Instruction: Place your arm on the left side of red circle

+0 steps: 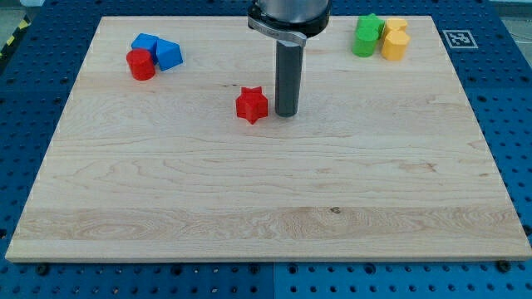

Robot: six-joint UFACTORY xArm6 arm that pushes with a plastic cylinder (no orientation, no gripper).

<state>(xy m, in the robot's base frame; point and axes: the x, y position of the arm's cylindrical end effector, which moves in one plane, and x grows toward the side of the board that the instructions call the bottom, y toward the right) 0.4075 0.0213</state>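
Red star (252,105) just left of my tip (286,114), holding nothing; red circle (140,64) far left.

Our rod (286,79): straight dark grey cylinder, smooth and matt
Our tip (286,114): flat blunt end, same width as the shaft
Our collar (288,18): wider and dark, with a pale metallic ring around its lower edge
Markings: none we can make out
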